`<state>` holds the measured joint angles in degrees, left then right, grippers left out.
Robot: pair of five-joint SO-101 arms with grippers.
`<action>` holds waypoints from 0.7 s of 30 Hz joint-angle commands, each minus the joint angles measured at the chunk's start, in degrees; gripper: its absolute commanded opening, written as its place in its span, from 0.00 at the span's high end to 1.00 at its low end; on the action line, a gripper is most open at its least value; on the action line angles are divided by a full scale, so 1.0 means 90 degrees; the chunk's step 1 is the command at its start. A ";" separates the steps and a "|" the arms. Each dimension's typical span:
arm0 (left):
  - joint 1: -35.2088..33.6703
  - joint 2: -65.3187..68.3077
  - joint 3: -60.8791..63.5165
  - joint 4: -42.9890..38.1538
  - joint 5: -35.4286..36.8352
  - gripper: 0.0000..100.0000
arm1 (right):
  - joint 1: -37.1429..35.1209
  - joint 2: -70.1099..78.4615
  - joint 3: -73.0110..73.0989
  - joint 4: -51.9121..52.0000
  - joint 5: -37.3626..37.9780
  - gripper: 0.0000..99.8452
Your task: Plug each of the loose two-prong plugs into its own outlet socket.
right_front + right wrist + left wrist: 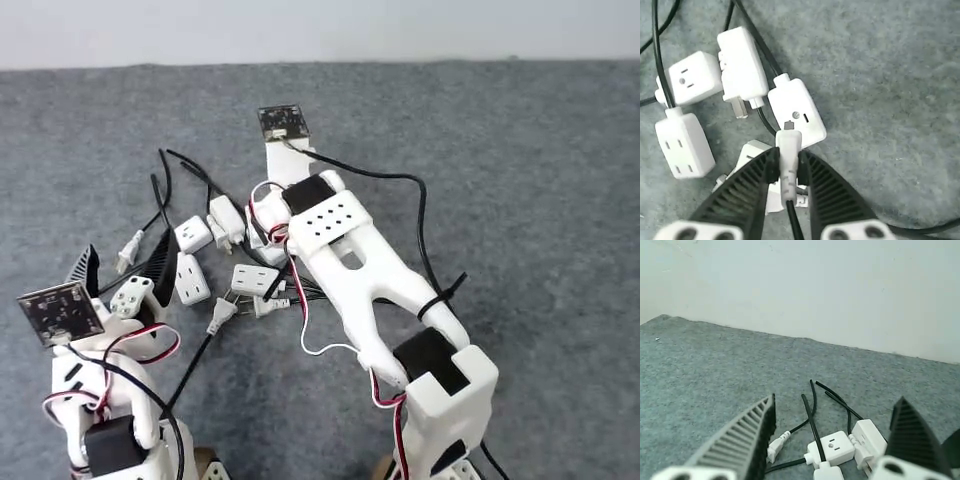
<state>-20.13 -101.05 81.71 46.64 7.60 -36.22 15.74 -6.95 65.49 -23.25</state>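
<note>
My right gripper point(788, 154) pinches a white two-prong plug point(788, 142) between its fingers. The plug's nose touches the face of a white outlet block point(802, 107) on the grey carpet point(890, 75). One slot of that block shows bare, and I cannot tell whether a prong has entered. A pronged adapter point(741, 62) lies just beside the block, with a cube outlet point(690, 77) beyond it, its socket face bare. My left gripper point(836, 399) hangs apart from the block, fingers spread wide, with a loose plug point(777, 442) lying on the carpet ahead of them.

Likely robotics lab test setup: grey felt-covered table point(540, 150), bare white wall point(840, 290) at far edge, white plastic robot arms point(390, 285) with exposed wiring, uncased camera circuit board point(60, 312).
</note>
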 commanded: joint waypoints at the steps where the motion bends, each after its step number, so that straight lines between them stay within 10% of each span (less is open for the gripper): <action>1: 0.0000 -0.0049 -0.0034 -0.0166 -0.0039 0.64 | 0.0005 -0.0366 -0.0361 0.0112 -0.1260 0.99; 21: 0.0010 -0.0049 -0.0005 -0.0166 -0.0010 0.64 | -0.0054 0.0962 -0.1553 0.0357 -0.3263 0.99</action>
<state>-20.13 -101.05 81.71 46.64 7.60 -36.22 24.35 -14.68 66.29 -51.65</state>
